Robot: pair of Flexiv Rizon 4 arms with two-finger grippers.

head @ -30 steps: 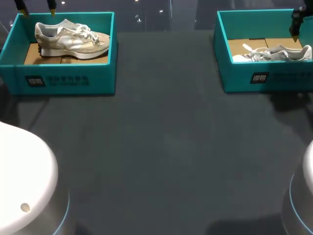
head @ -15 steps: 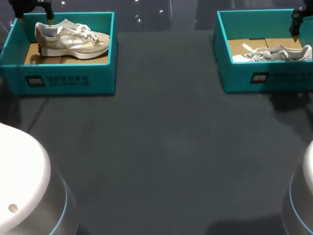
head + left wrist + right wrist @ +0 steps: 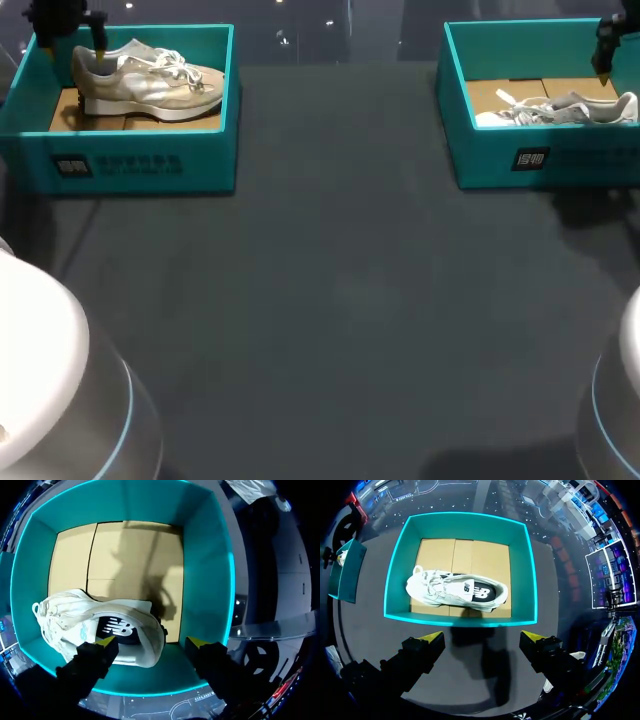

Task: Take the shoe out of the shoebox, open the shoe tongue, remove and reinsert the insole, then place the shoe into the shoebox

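The left gripper point(image 3: 151, 642) was held low inside the left shoebox point(image 3: 130, 165), at the desk's far left corner. Its fingers were spread wide about the heel of the left shoe point(image 3: 145, 80), nothing pinched, and one tip was close to the box's end wall. The right gripper point(image 3: 482, 636), likewise spread and empty, was poised high by a long wall of the right shoebox point(image 3: 500, 150), at the far right corner, where the right shoe point(image 3: 560, 108) lay. A broad stretch of dark desk point(image 3: 340, 300) was seen between the boxes.
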